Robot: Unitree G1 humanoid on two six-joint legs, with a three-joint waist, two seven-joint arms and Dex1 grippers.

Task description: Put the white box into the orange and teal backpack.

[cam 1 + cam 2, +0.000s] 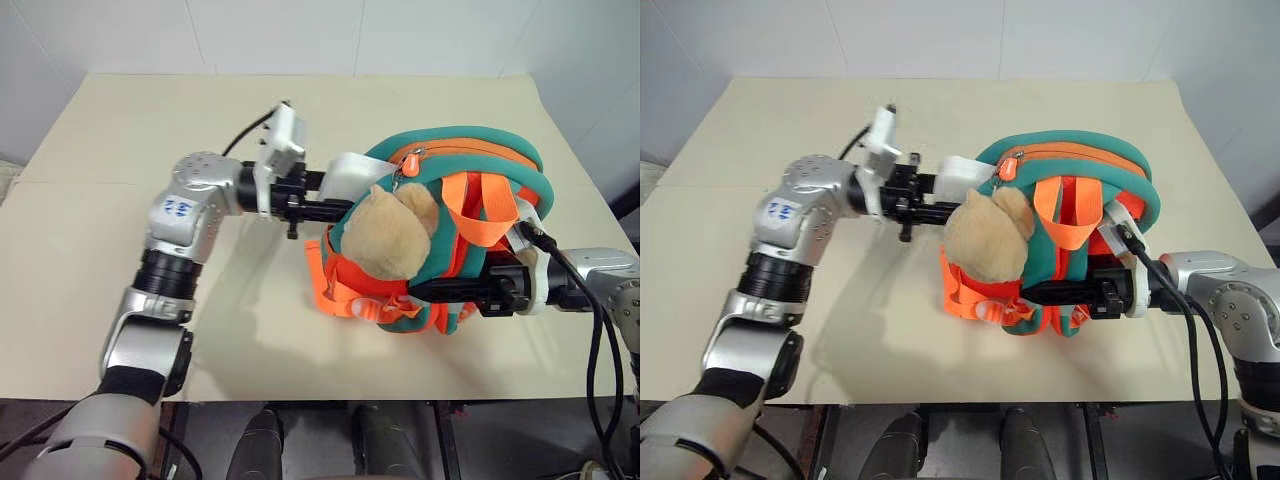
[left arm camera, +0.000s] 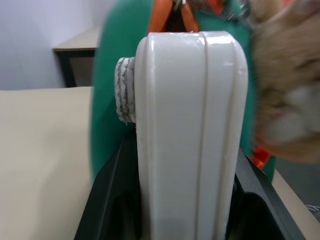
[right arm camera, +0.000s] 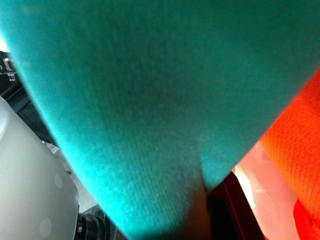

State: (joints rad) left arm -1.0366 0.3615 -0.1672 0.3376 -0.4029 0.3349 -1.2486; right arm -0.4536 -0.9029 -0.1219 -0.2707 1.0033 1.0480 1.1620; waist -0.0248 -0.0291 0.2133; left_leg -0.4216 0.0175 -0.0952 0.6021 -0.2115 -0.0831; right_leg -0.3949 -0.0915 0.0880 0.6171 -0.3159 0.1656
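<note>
1. Insertion step: the left pincer (image 1: 325, 196) clamps the white box (image 1: 352, 176) edge-on, its far end at the orange and teal backpack (image 1: 470, 160) standing on the tabletop (image 1: 120, 130).
2. The right pincer (image 1: 450, 292), closed down on teal fabric, steadies the backpack.
3. Next, I judge, the box must find the opening.
4. The left wrist view shows the box's narrow edge (image 2: 192, 135) between the fingers; the head views show the zipper pull (image 1: 408, 160).

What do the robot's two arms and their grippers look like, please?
Both arms are silver-grey metal with black ribbed bands at the joints. The left arm carries a small blue marking, a white camera block at the wrist and a thin black cable. The right arm trails thick black cables. Both grippers, left and right, are black.
</note>
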